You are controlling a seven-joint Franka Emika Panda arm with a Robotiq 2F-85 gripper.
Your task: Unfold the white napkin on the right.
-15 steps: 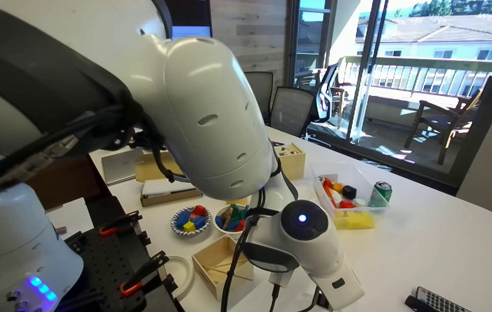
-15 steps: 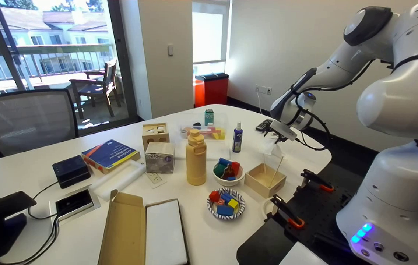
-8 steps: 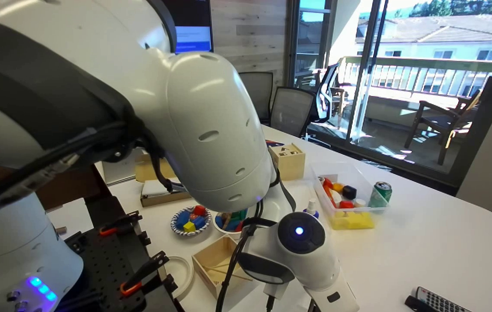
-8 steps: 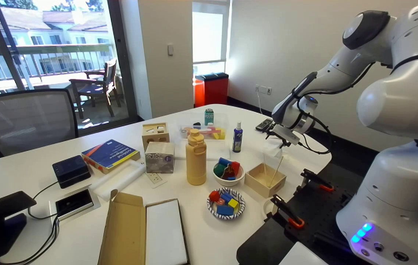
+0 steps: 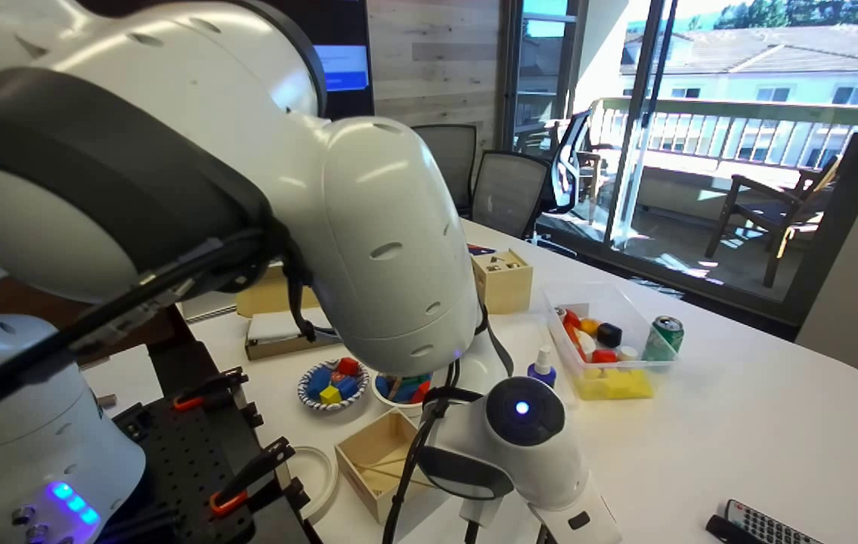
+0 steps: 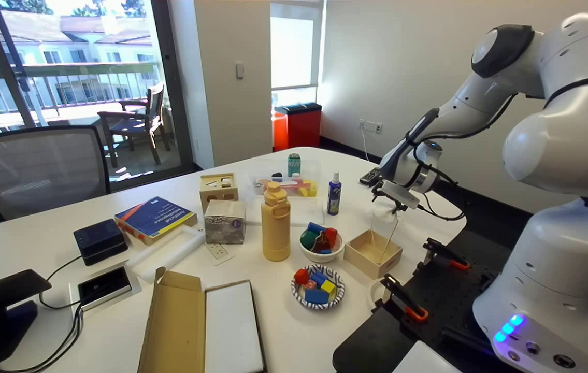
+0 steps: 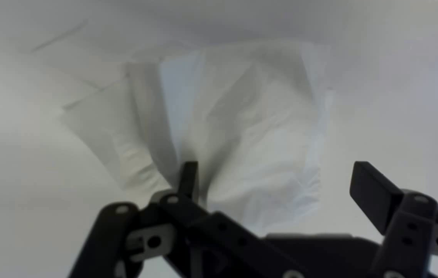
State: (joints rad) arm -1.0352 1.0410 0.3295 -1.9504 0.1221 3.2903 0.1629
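The white napkin [image 7: 265, 139] lies rumpled on the white table in the wrist view, with raised folds and a loose corner spread to the left. It also shows small and pale in an exterior view [image 6: 384, 213], under the gripper. My gripper [image 7: 276, 175] is open, its fingers wide apart. The left finger is over a fold of the napkin; whether it touches the cloth I cannot tell. The right finger is beyond the napkin's right edge, over bare table. The gripper also shows in an exterior view [image 6: 386, 202], low over the table. The arm hides the napkin from the opposite side.
A wooden box [image 6: 371, 255] with thin sticks stands near the napkin. A blue spray bottle [image 6: 334, 195] and a bowl of blocks [image 6: 320, 252] are close by. A remote [image 6: 371, 176] lies behind the gripper. A yellow bottle [image 6: 276, 228] stands mid-table.
The arm has come down and the gripper is lower over the napkin. The hand has shifted slightly, so the spray bottle's top now shows beside it.
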